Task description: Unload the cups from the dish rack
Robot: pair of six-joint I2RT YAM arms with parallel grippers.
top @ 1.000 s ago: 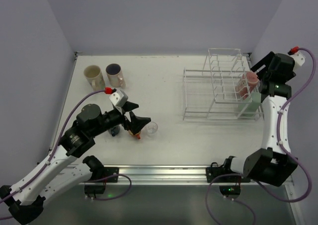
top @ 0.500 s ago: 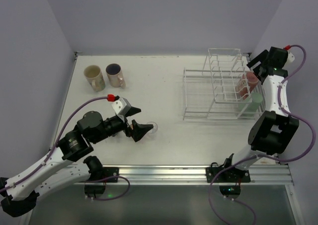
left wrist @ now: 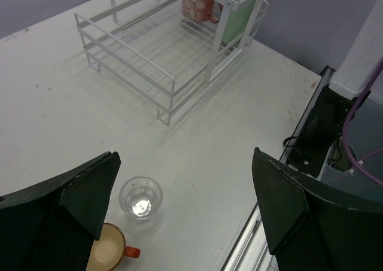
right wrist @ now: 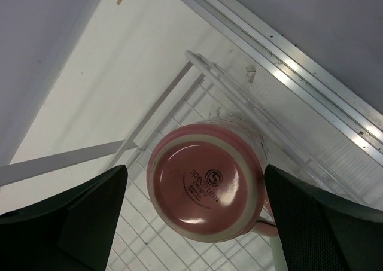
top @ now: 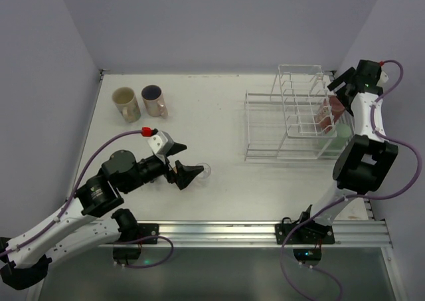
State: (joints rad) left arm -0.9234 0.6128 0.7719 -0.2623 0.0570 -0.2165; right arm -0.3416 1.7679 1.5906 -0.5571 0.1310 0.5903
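The pink glazed ceramic cup (right wrist: 206, 187) sits in the tall divider section of the white wire dish rack (left wrist: 179, 49), its stamped base turned straight at the right gripper (right wrist: 194, 176). Its long axis therefore runs along that arm's line of approach, with the handle off to one side. The right jaws stand wide apart, one to each side of the base, and seem clear of it. Just beside the cup stands a pale green smooth-walled tumbler (left wrist: 239, 20). The right arm is by far the nearer. The left gripper (left wrist: 185, 157), also spread and empty, hangs well apart from the rack, over a small clear glass (left wrist: 140, 198) and an orange cup (left wrist: 108, 253) (both upright on the table).
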